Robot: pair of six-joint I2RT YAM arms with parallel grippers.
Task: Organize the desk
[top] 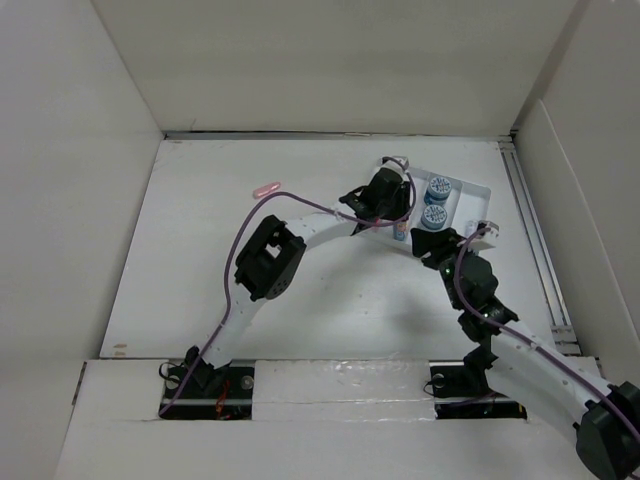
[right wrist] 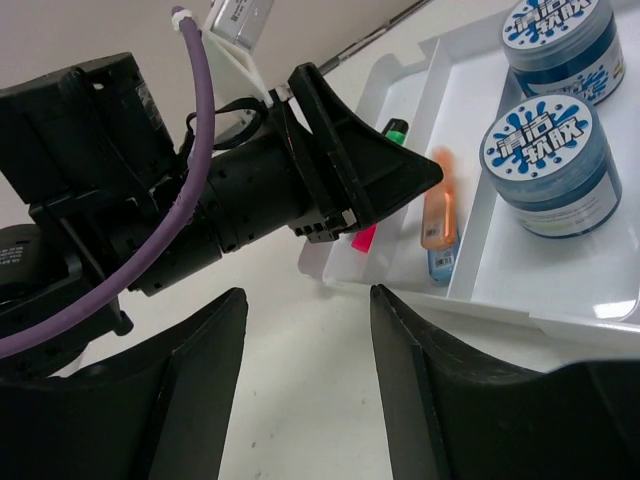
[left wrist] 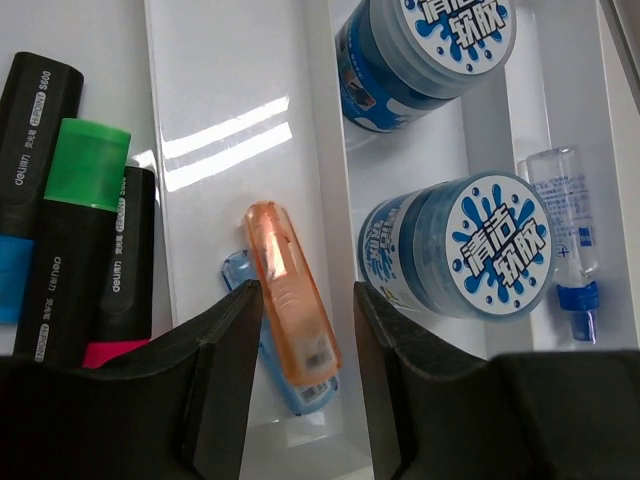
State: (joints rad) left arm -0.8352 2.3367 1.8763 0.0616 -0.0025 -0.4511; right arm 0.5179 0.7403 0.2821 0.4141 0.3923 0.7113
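The white desk (top: 330,300) carries a white compartment tray (top: 480,190) at the back right. My left gripper (left wrist: 308,290) hangs open over the tray's narrow middle compartment. An orange translucent plastic piece (left wrist: 295,300) lies there between its jaws, with a gap on each side, resting on a blue one (left wrist: 238,275). In the top view the left gripper (top: 392,212) is at the tray's left side. My right gripper (right wrist: 306,295) is open and holds nothing, well above bare desk (right wrist: 300,400) at the tray's near edge.
Two blue round tubs (left wrist: 460,250) (left wrist: 425,45) and a small bottle with a blue cap (left wrist: 568,230) fill the right compartments. Black highlighters with a green cap (left wrist: 80,170) lie in the left one. A pink piece (top: 267,188) lies loose on the desk at the back.
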